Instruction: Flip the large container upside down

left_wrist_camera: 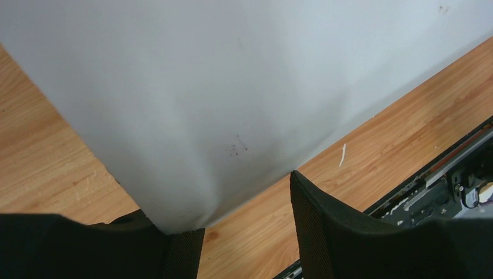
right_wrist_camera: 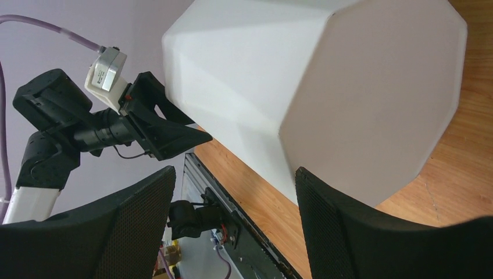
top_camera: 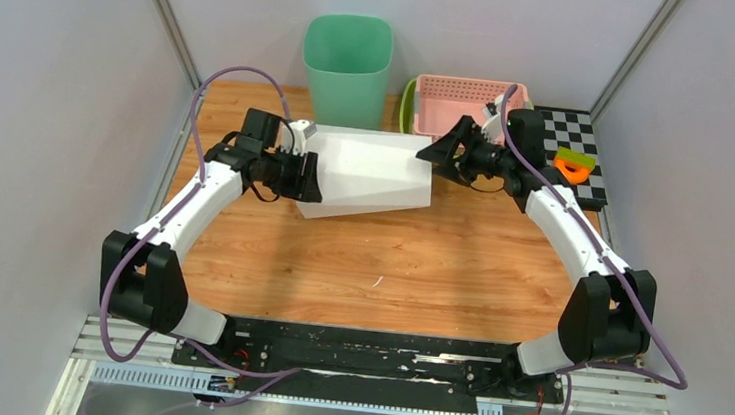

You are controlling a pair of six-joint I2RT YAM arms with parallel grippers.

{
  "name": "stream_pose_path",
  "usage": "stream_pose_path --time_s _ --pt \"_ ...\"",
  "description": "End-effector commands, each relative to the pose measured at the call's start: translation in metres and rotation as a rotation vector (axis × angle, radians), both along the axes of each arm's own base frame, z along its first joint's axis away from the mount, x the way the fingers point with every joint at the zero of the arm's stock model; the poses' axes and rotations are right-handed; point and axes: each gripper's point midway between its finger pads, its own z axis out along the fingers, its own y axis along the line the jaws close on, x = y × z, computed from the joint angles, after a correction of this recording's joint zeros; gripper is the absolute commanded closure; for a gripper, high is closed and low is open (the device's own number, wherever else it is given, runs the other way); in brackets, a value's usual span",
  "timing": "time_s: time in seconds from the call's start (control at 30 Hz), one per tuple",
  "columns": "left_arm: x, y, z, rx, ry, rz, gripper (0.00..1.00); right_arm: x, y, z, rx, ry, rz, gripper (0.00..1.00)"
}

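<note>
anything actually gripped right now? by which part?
Cannot tell for certain. The left tool straddles the wall of the white container at its wide end, but no clamp is visible. The right tool is open at the base, holding nothing.

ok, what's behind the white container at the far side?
A green bin and a pink basket stand behind the white container. A lime-green item beside the basket is mostly hidden by it, so I can't tell what it is.
</note>
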Motion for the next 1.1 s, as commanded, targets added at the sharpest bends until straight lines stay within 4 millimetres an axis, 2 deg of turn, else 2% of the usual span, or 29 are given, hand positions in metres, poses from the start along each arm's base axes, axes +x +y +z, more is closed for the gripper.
stream_pose_path --time_s 0.0,0.13,0.47,0.77,0.93,1.07 --pt "-0.006 -0.038 0.026 -0.138 -0.054 -0.159 0.46 -0.040 0.041 0.052 0.110 -0.051 0.182 0.23" --pt "-0.011 -0.044 0.027 -0.168 -0.049 -0.203 0.44 -0.043 0.046 0.057 0.114 -0.062 0.197 0.23" --pt "-0.014 -0.048 0.007 -0.172 0.014 -0.266 0.42 -0.053 0.052 0.070 0.116 -0.098 0.230 0.23" --pt "-0.019 -0.052 0.003 -0.194 0.034 -0.316 0.40 -0.060 0.052 0.082 0.111 -0.131 0.247 0.23" --pt "-0.024 -0.052 -0.002 -0.189 0.054 -0.339 0.40 -0.063 0.050 0.084 0.104 -0.145 0.249 0.23" --pt "-0.025 -0.049 -0.013 -0.171 0.081 -0.338 0.39 -0.064 0.048 0.079 0.089 -0.148 0.244 0.23"
